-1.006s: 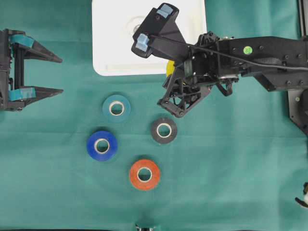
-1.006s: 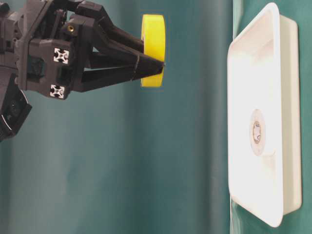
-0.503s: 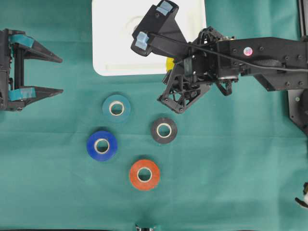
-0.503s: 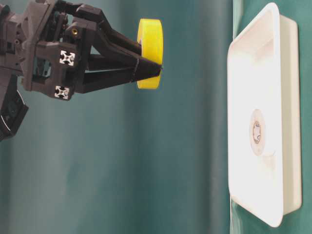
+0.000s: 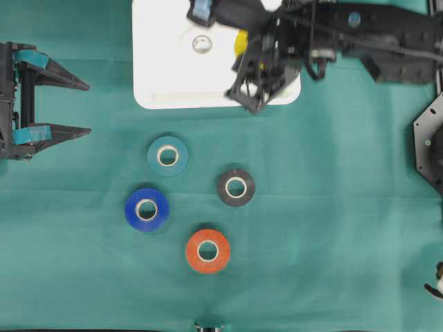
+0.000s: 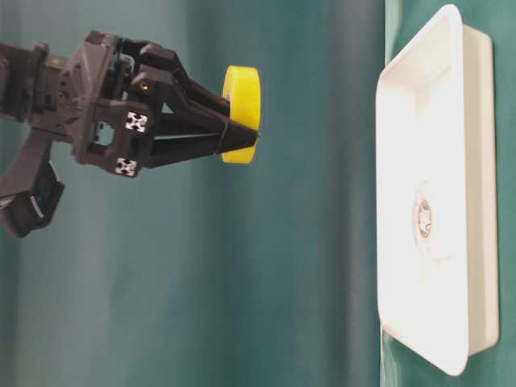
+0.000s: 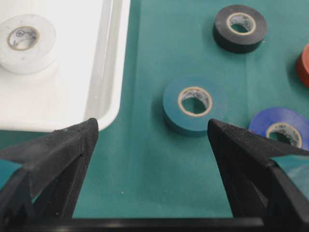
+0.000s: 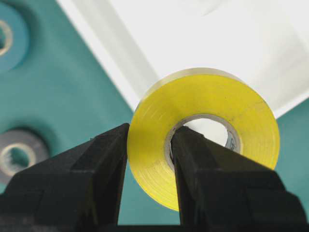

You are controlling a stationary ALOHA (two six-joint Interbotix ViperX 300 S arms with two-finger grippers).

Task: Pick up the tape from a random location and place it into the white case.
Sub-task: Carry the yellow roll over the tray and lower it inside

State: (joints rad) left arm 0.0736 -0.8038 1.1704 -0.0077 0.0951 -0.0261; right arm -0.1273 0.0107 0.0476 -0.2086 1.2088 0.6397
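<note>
The right tool (image 5: pixel 243 57) swung far, carrying the yellow tape roll (image 6: pixel 242 114) pinched through its rim above the shallow white plastic case (image 5: pixel 166 76); release looked next; left tool (image 5: pixel 79 107) gaped wide

Overhead: yellow tape (image 5: pixel 241 43) mostly hidden under the right arm (image 5: pixel 360 31), only a sliver shows. Arm blurred, cut off at 12 and 3 o'clock; its gripper (image 5: pixel 243 72) hard to make out. White case (image 5: pixel 166 76) cut at 12 o'clock, part covered by the arm. Left gripper (image 5: pixel 69 107) body cut at 9 o'clock. Left wrist view: red tape (image 7: pixel 304 65) cut at 3 o'clock, blue tape (image 7: pixel 282 128) partly behind a finger. Small object at overhead 6 o'clock edge (image 5: pixel 208 327), probably hardware, can't tell.
</note>
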